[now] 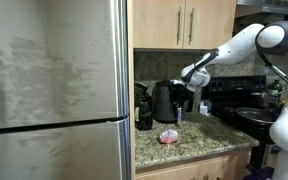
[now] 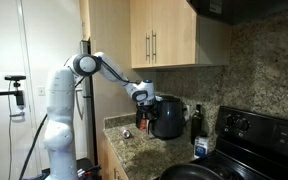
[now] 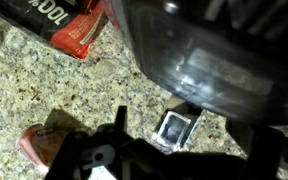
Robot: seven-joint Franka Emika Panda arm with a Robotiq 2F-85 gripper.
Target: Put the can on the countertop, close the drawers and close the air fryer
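The stainless fridge [image 1: 54, 90] stands off to one side of the air fryer [image 1: 166, 102]. Above the air fryer, the pale cabinet doors [image 1: 184, 22] sit flush. The granite countertop [image 1: 212, 140] carries the air fryer, and what its basket holds cannot be seen. The gripper [image 1: 188, 80] hangs beside the air fryer's front, fingers spread, holding nothing. The can [image 1: 169, 136] lies on its side on the countertop just in front of the air fryer, contents hidden
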